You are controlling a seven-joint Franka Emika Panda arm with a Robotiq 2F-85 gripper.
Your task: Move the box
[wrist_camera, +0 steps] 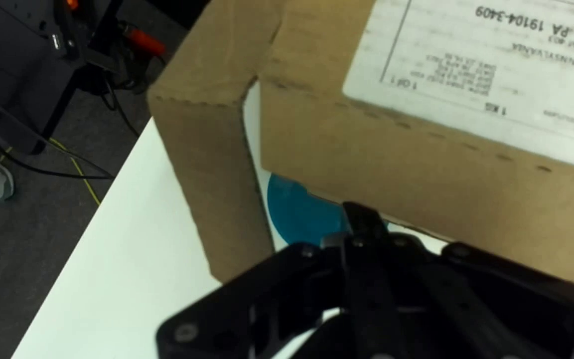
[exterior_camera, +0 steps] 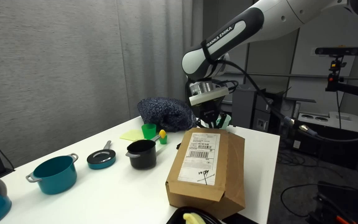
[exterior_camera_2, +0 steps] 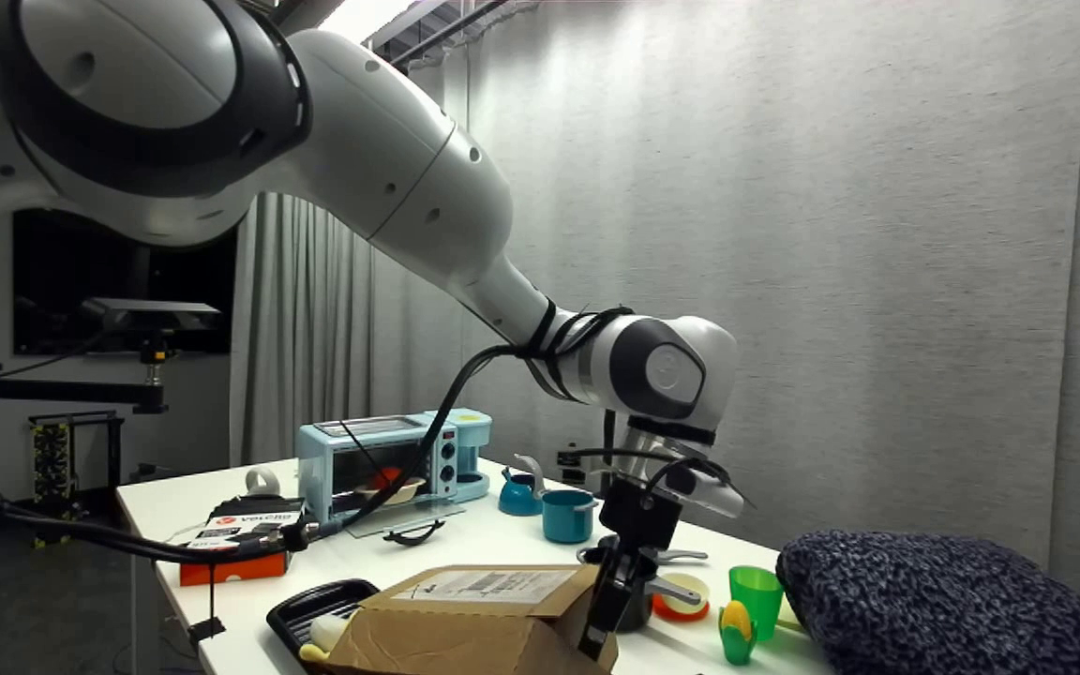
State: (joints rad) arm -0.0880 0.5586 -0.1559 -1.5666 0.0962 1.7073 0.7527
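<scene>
The box [exterior_camera: 202,161] is brown cardboard with a white printed label on its top. It lies near the table's side edge, and it also shows in an exterior view [exterior_camera_2: 451,614], cut off by the bottom edge. My gripper [exterior_camera: 212,125] is low at the box's far end in that view; it also shows at the box's end in an exterior view [exterior_camera_2: 596,642]. In the wrist view my gripper's fingertips [wrist_camera: 364,214] are together at the lower edge of the box's end panel [wrist_camera: 406,169]. I see nothing between them. Whether they touch the panel is unclear.
A teal disc [wrist_camera: 302,209] lies under the box's end. A black pot [exterior_camera: 143,155], a small teal pan [exterior_camera: 102,159], a teal pot [exterior_camera: 56,175], a green cup [exterior_camera: 149,131] and a dark cushion [exterior_camera: 166,113] stand alongside. A black tray [exterior_camera_2: 301,619] adjoins the box.
</scene>
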